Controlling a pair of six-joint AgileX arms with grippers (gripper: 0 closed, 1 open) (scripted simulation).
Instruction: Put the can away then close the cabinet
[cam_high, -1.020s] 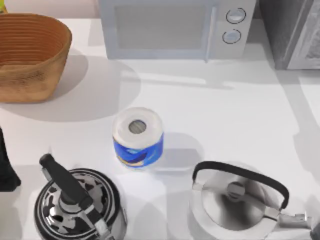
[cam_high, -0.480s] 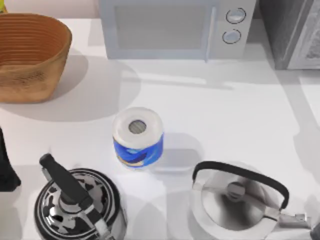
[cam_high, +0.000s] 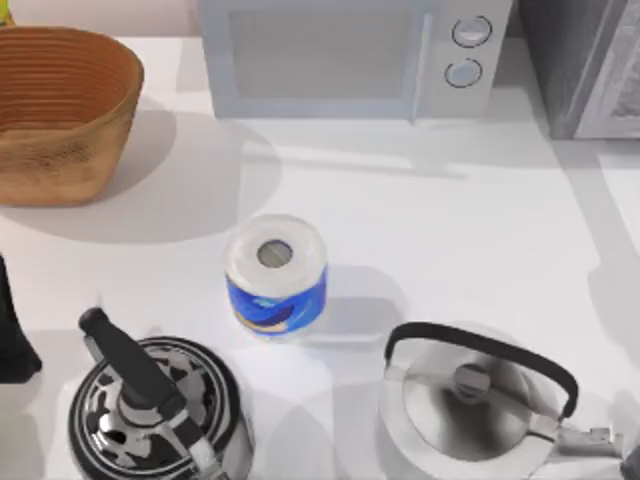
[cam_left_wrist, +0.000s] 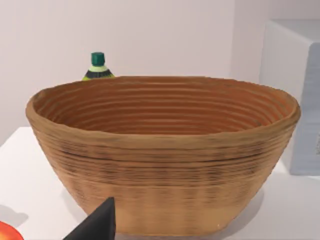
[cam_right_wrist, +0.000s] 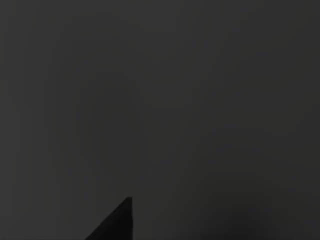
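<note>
The can is out of view. The cabinet (cam_high: 585, 65), a grey unit with a pale front panel, stands at the table's back right corner; I cannot tell whether it is open. My left arm (cam_high: 12, 335) is a dark shape at the table's left edge. In the left wrist view one dark finger (cam_left_wrist: 100, 222) points toward a woven basket (cam_left_wrist: 160, 150). The right wrist view is dark.
A white microwave (cam_high: 350, 55) stands at the back middle and the basket (cam_high: 60, 110) at the back left. A blue-wrapped paper roll (cam_high: 276, 275) stands mid-table. A patterned kettle (cam_high: 155, 410) and a silver kettle (cam_high: 480, 400) sit along the front. A green-capped bottle (cam_left_wrist: 97, 65) stands behind the basket.
</note>
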